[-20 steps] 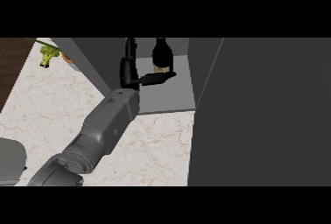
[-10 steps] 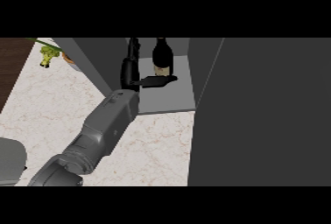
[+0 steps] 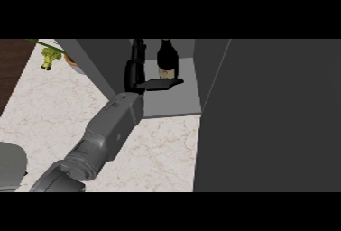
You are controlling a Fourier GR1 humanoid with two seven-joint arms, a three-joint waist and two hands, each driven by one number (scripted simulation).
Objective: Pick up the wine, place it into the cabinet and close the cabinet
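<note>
Bottle on cabinet shelf – one hand beside it, spread

From the left: a strip of dark wood floor, then the pale marbled counter, with a green plant in a pot at its far corner and a grey rounded shape at the near left edge; the grey forearm rises from the lower left towards the cabinet; its black hand, the only one showing, is inside the opening with fingers straight and upright, thumb out flat to the right – curled round nothing; the wine bottle stands upright on the grey shelf at the back, just right of the fingers and behind the thumb – contact cannot be judged; at the right, the large dark cabinet door fills the view.
</note>
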